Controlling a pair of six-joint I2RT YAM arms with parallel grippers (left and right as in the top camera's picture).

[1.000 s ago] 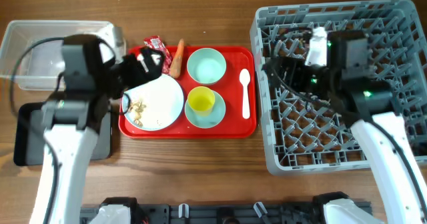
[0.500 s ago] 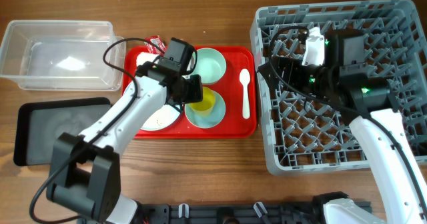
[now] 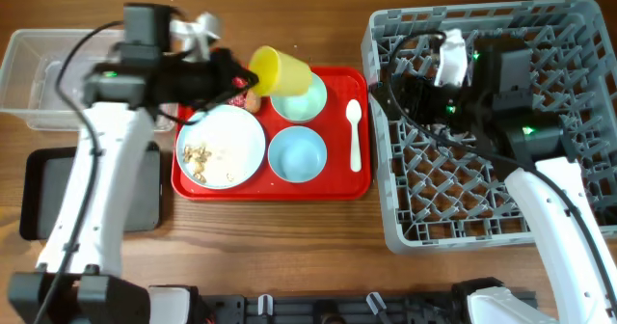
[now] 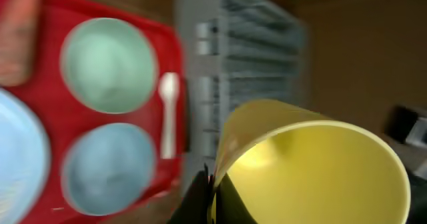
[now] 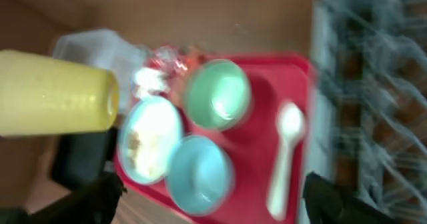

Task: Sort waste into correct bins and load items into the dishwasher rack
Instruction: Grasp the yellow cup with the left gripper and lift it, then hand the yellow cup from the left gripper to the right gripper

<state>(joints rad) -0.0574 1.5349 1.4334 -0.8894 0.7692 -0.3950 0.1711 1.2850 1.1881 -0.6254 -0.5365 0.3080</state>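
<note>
Lifted out of the blue bowl, tipped sideways above the red tray (image 3: 359, 175) — yellow cup (image 3: 281, 70), pinched at its rim by left gripper (image 3: 239, 75). Right gripper (image 5: 213, 184) spread wide, seemingly empty, over dishwasher rack (image 3: 578, 35) — handover likely.

Counted items: one yellow cup (image 3: 281, 70), two bowls, one plate (image 3: 236, 136) and one spoon (image 3: 354, 131). One red tray (image 3: 335, 175), one grey rack (image 3: 453, 194), one clear tub (image 3: 39, 83) and one black tray (image 3: 37, 194) are shown.
</note>
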